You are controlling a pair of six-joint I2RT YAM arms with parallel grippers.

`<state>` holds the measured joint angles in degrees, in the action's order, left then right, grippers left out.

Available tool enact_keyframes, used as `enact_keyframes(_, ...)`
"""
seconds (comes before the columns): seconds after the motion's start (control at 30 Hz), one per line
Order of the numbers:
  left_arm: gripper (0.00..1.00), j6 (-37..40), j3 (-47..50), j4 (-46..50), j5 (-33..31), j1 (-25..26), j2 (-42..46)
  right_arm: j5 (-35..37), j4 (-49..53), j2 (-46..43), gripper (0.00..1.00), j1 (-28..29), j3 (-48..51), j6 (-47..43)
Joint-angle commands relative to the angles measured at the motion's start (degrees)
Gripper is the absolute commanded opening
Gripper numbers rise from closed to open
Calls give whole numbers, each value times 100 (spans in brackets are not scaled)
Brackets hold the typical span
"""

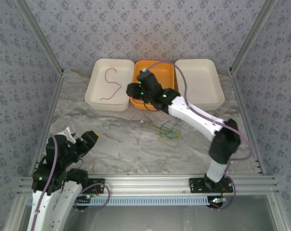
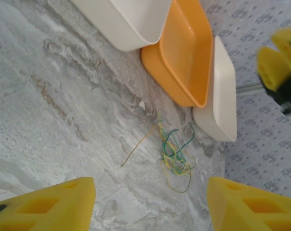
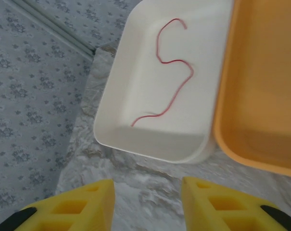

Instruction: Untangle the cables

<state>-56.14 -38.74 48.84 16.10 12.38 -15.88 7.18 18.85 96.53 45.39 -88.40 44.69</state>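
Right wrist, right tool (image 3: 146,195) parted, empty

The marbled grey tabletop (image 1: 116,139) is viewed whole from above and behind. Closer oblique views are given from each wrist, and the orange plastic tray (image 1: 165,77) is shared by all three.

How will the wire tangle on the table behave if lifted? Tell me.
The tangle likely hangs floppy: its thin strands lie in loose curls on the table. Probably very light, so a push may drag the whole clump. Interlooped strands may lift together.
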Motion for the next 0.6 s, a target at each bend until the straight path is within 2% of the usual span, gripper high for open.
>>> enact_keyframes(0.0, 60, -131, 209, -267, 350, 1, -103, 799, 259, -737, 42, -104, 1325, 119)
enact_keyframes(0.17, 55, -324, 697, -904, 593, 81, -312, 1313, 858, -1905, 42, -29, 3010, 711)
enact_keyframes(0.27, 53, -404, 921, -1385, 500, 352, -600, 1433, 984, -2249, 44, -38, 3681, 711)
enact_keyframes(0.43, 53, -424, 1002, -2055, -261, 1451, -1534, 1351, 1088, -1875, 45, 24, 3893, 116)
enact_keyframes(0.57, 49, -394, 840, -2498, -1049, 2401, -2583, 1024, 679, -1385, 44, 167, 3736, -788)
